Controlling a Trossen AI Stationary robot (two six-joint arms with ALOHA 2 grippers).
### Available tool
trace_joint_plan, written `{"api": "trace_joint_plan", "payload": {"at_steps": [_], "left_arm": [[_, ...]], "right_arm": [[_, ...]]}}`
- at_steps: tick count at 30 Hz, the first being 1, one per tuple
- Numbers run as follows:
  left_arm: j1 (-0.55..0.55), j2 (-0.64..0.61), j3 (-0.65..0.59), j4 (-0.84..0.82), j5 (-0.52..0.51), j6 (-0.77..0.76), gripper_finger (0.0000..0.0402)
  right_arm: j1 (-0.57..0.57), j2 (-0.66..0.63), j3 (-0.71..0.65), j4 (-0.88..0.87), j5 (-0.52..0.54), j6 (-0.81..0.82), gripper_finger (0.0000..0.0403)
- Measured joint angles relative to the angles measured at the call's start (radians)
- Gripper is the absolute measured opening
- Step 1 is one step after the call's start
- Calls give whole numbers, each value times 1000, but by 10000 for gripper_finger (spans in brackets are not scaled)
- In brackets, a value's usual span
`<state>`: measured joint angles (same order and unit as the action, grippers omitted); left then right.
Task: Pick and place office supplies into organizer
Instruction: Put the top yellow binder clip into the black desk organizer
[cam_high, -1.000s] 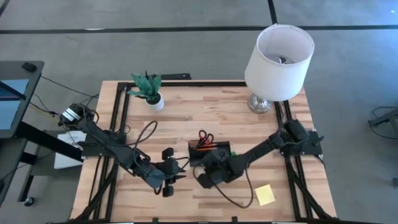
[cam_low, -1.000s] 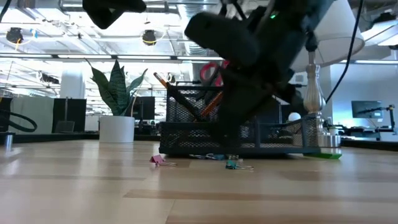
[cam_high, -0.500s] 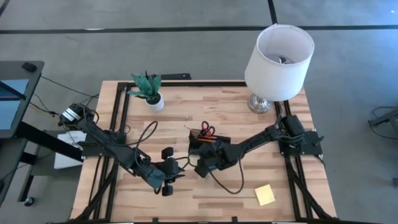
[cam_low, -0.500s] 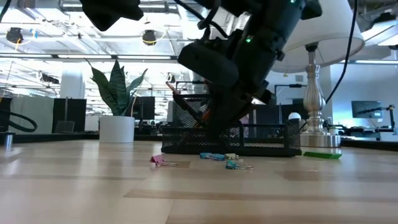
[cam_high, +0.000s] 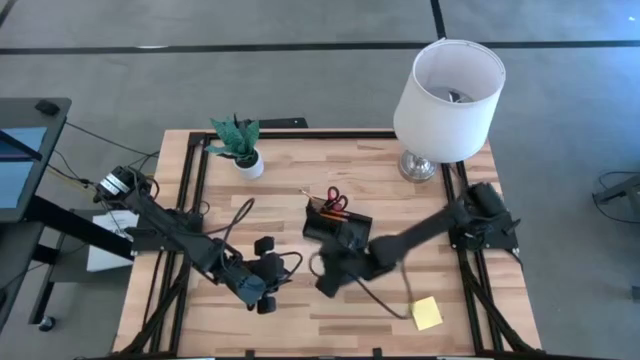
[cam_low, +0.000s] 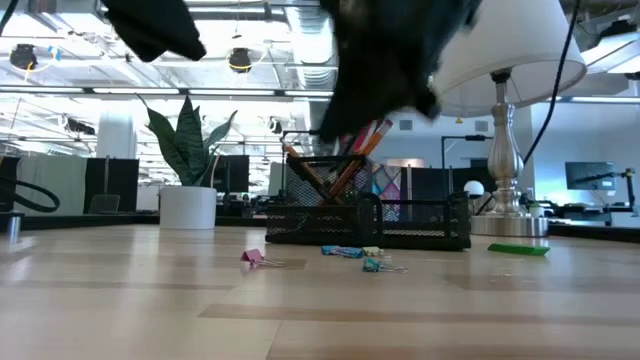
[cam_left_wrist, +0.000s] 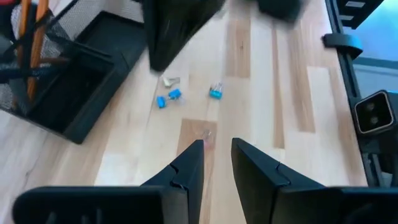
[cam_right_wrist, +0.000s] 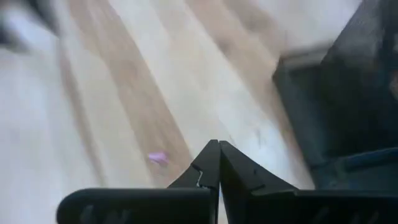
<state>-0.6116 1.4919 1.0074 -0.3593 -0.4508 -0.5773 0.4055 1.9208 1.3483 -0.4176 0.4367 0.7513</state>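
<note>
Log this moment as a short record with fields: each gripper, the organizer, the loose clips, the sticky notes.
left gripper: fingers slightly apart, empty, hovering over bare table near the clips
right gripper: shut, empty, beside the organizer
organizer: black mesh, holds orange pencils and red-handled scissors
clips: two blue clips and a pink clip loose on the table
yellow sticky-note pad: on the table, outside the organizer

The left end effector (cam_left_wrist: 216, 163) hung well above the table with fingers slightly parted, empty. The right end effector (cam_right_wrist: 218, 163) hovered mid-workspace, fingers pressed together.

White-shaded lamp (cam_high: 447, 98) far right corner; potted plant (cam_high: 240, 146) (green) far left.
</note>
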Motion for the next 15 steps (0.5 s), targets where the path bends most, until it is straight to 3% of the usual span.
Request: {"api": "trace_joint_plan", "payload": {"at_steps": [3, 7, 10, 15], "left_arm": [[-12, 3, -26, 8, -44, -16, 77], [-19, 3, -82, -36, -249, -113, 77], [9, 1, -125, -95, -343, -198, 77], [126, -1, -172, -151, -396, -238, 77]], "right_arm": [[84, -68, 0, -2, 118, 25, 0], [212, -124, 0, 5, 277, 68, 0], [297, -134, 0, 10, 376, 82, 0], [386, -135, 0, 8, 495, 148, 0]]}}
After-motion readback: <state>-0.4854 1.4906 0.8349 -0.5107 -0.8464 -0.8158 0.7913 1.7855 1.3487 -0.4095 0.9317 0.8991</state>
